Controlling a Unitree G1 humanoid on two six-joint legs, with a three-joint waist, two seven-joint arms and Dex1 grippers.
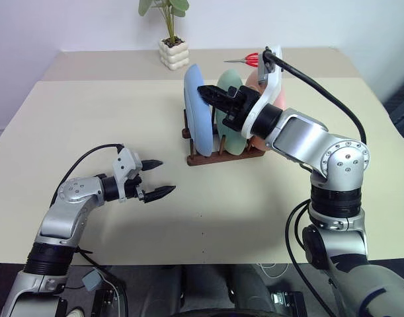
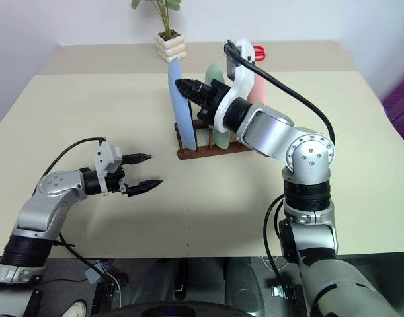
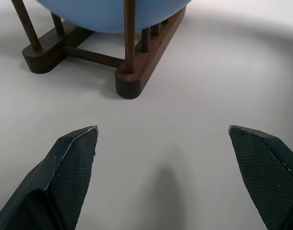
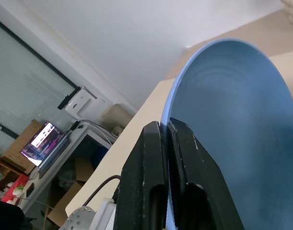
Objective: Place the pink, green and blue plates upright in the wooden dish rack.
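I have the right arm raised over the desk (image 1: 89,112), elbow bent, forearm reaching across toward the wooden dish rack (image 1: 221,153) with the right gripper (image 1: 211,94) pointing roughly level at the upper part of the blue plate (image 1: 198,112). In the right wrist view its two fingers (image 4: 146,177) are pressed together with barely a slit between them, and the blue plate's rim runs right along them; the tips look to be at the plate's edge, but I cannot tell whether they pinch it or only rest against it. My left arm sits low over the desk, well apart from the rack, elbow out, with the left gripper (image 1: 157,178) aimed at the rack's near end. Its fingers (image 3: 72,163) are spread wide and hold nothing, with bare desk between them. All three plates stand upright in the rack: the blue plate at the end nearest my left arm, the green plate (image 1: 229,125) in the middle, and the pink plate (image 1: 278,99) behind it, largely hidden by my right forearm. Beyond the rack, a small potted plant (image 1: 172,46) and a red-handled tool (image 1: 249,60) sit at the back of the desk.
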